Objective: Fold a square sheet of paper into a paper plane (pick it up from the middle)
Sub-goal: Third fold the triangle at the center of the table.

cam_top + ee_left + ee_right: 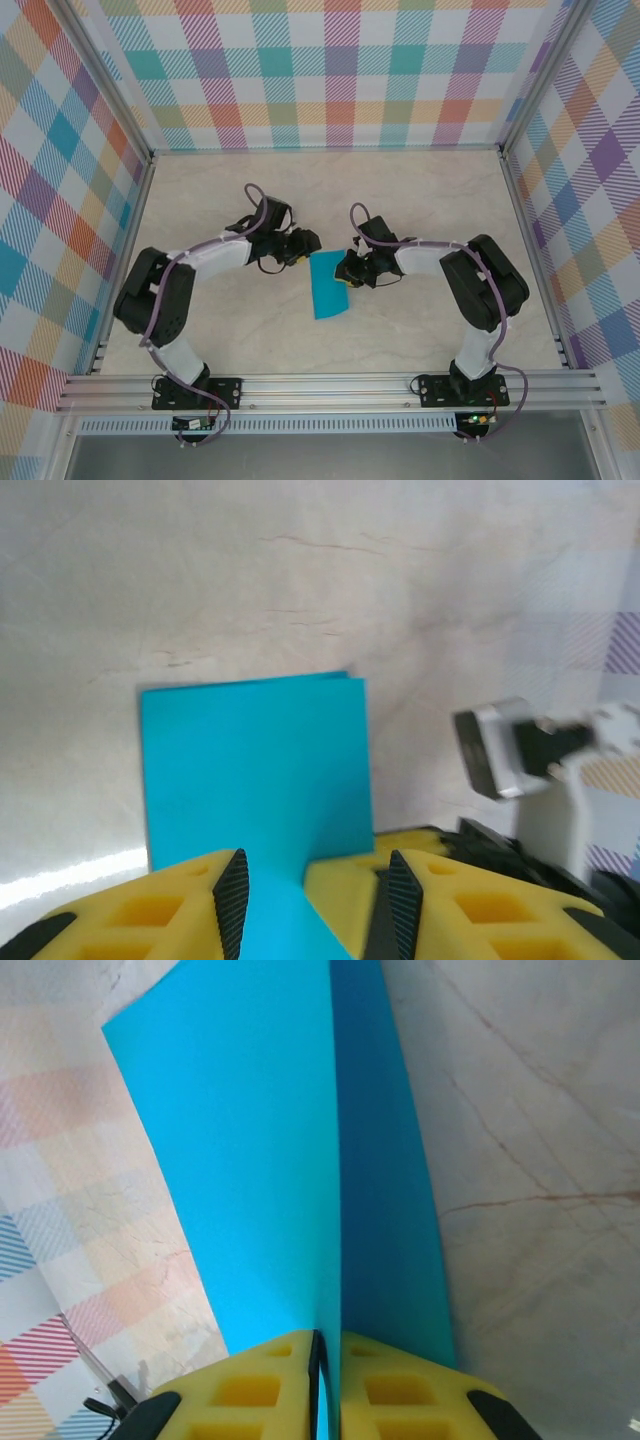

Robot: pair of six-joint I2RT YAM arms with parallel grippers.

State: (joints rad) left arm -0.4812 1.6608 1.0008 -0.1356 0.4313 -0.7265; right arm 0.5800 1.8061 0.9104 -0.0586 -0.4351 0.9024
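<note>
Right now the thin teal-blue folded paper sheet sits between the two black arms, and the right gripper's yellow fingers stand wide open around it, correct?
No. The right gripper is pinched shut on the teal-blue paper sheet, its yellow fingers pressed together with the paper between them, as the right wrist view shows. The rest stands.

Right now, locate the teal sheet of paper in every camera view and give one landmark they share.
Top external: the square sheet of paper sits at centre, between the left gripper and the right gripper.
Left wrist: the paper is at lower centre, running down between open jaws.
Right wrist: the paper runs up the middle, pinched at the bottom by shut jaws.
Shared landmark: the marbled beige table.
</note>
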